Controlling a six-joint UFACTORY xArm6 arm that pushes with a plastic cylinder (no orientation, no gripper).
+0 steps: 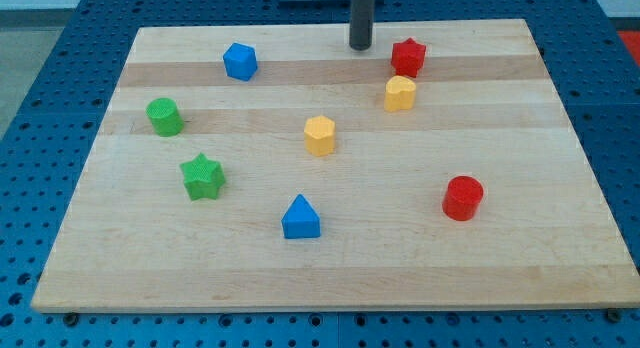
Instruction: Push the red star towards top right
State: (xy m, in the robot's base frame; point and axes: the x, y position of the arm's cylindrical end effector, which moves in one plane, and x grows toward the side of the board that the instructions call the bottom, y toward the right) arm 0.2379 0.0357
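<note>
The red star (408, 57) sits near the view's top, right of centre, on the wooden board (330, 258). My tip (360, 46) is the lower end of a dark rod coming down from the view's top edge. It rests on the board a short way to the left of the red star, with a small gap between them. A yellow heart-shaped block (400, 93) lies just below the red star.
A blue cube is at the top left. A green cylinder (164, 117) and a green star (202, 177) are on the left. A yellow hexagon block (319, 135) is central, a blue triangle (301, 218) below it, a red cylinder (462, 198) at right.
</note>
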